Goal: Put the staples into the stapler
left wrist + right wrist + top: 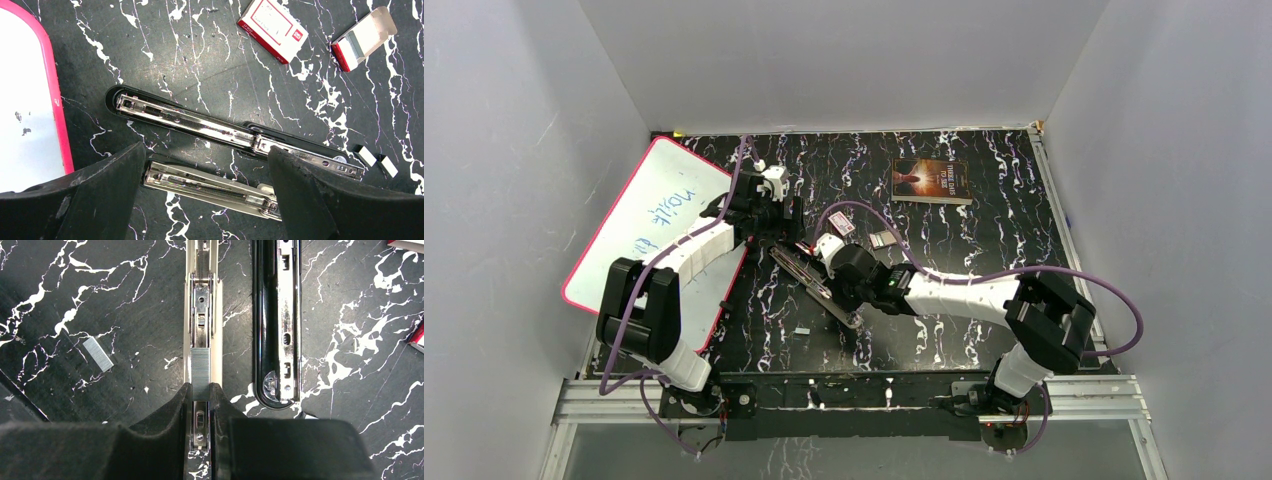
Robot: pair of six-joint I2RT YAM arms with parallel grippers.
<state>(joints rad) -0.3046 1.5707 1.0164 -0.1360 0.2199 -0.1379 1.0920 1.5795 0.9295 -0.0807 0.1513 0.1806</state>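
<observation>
The stapler (816, 287) lies open on the black marbled table. Its silvery magazine channel (201, 315) runs beside a black arm (275, 325). My right gripper (201, 390) is shut on a grey strip of staples (201, 372), which sits in line with the channel, right over it. My left gripper (207, 152) is open wide. Its fingers hover above the table by the far end of the stapler. Another loose strip of staples (98, 354) lies on the table left of the channel.
A red-and-white staple box (272, 29) and an opened box (362, 37) lie beyond the stapler, with two small white pieces (367, 156) nearby. A red-rimmed whiteboard (649, 220) leans at the left. A book (931, 181) lies at the back.
</observation>
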